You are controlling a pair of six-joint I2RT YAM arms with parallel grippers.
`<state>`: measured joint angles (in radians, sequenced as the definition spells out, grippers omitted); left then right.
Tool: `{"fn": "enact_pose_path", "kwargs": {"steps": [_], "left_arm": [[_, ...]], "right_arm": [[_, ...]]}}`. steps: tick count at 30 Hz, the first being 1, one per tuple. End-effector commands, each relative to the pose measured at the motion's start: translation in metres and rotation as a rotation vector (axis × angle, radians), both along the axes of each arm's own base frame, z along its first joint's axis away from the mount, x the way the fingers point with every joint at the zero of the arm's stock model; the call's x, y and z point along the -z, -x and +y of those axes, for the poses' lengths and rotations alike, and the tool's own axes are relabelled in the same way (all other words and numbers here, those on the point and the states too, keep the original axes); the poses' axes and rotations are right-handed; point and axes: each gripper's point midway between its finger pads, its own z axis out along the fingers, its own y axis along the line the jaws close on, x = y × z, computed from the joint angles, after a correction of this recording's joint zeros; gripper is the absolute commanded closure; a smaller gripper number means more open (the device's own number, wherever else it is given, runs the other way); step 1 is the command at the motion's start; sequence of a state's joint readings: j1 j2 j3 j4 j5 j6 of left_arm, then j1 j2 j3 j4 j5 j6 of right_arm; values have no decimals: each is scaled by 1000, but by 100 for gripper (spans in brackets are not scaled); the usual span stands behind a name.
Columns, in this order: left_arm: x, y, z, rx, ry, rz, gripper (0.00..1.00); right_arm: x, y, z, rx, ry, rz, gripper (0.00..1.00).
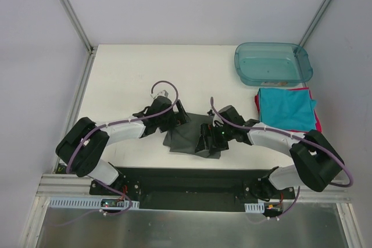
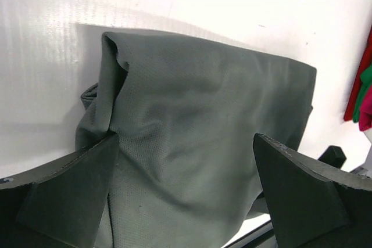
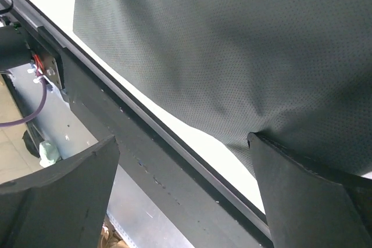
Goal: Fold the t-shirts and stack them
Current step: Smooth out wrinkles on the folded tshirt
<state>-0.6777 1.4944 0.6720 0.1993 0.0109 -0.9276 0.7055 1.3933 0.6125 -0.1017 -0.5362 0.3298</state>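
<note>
Lying part-folded near the tabletop's (image 1: pixel 128 85) front edge, dark grey t-shirt (image 1: pixel 181 137), left gripper (image 2: pixel 186 143) spread wide over it, right gripper (image 3: pixel 183 140) spread wide at its near edge, neither grasping, teal t-shirt (image 1: pixel 286 108) folded atop red-pink t-shirt (image 1: pixel 256 103) at right, near the tub (image 1: pixel 244 71)

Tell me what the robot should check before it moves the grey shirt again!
1. Is the left gripper open? Ok, jaws wide above the cloth.
2. Is the right gripper open? Ok.
3. Is the grey shirt folded flat? Not ok, it is bunched and creased.
4. Is the grey shirt on the pile? Not ok, it lies apart from it.
5. Is the teal shirt folded on top of the red shirt? Ok.
6. Is the tub out of the way? Ok, it sits at the back.
</note>
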Motion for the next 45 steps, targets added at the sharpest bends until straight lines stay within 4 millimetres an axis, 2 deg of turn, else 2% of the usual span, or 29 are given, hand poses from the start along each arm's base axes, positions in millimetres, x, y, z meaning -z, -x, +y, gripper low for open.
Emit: {"fn": "enact_pose_path", "kwargs": {"steps": [1, 3, 6, 10, 12, 14, 16, 18, 23, 28, 34, 40, 43, 44, 45], "left_arm": [[1, 4, -2, 33, 18, 39, 1], [-15, 6, -11, 97, 55, 13, 1], [-42, 8, -18, 153, 98, -53, 1], [-80, 12, -7, 159, 126, -185, 1], [-92, 15, 6, 131, 110, -246, 1], [-91, 16, 26, 71, 56, -268, 1], [-78, 17, 49, -5, -33, -253, 1], [-63, 24, 56, 3, -75, -212, 1], [-25, 45, 39, 114, -67, -40, 1], [0, 51, 24, 165, -59, 83, 10], [13, 56, 16, 179, -23, 132, 34], [15, 58, 3, 216, 24, 165, 68], [13, 58, -3, 222, 46, 174, 96], [11, 58, -3, 219, 55, 170, 100], [6, 57, -5, 216, 72, 158, 100]], "right_arm": [[0, -14, -10, 23, 84, -62, 4], [-19, -20, -11, 8, 88, -123, 4], [-55, -35, -24, 57, 129, -256, 4], [-101, -53, -50, 220, 145, -441, 4], [-104, -66, -71, 365, 190, -494, 4], [-96, -70, -87, 458, 220, -488, 4], [-86, -71, -97, 496, 244, -452, 4], [-78, -70, -100, 498, 280, -421, 4], [-59, -75, -97, 477, 340, -373, 4], [-28, -77, -88, 428, 405, -285, 4], [1, -79, -71, 400, 439, -192, 1], [16, -80, -67, 389, 480, -158, 4], [23, -77, -62, 370, 462, -138, 4], [25, -77, -62, 369, 465, -135, 4], [27, -75, -63, 366, 472, -129, 5]]}}
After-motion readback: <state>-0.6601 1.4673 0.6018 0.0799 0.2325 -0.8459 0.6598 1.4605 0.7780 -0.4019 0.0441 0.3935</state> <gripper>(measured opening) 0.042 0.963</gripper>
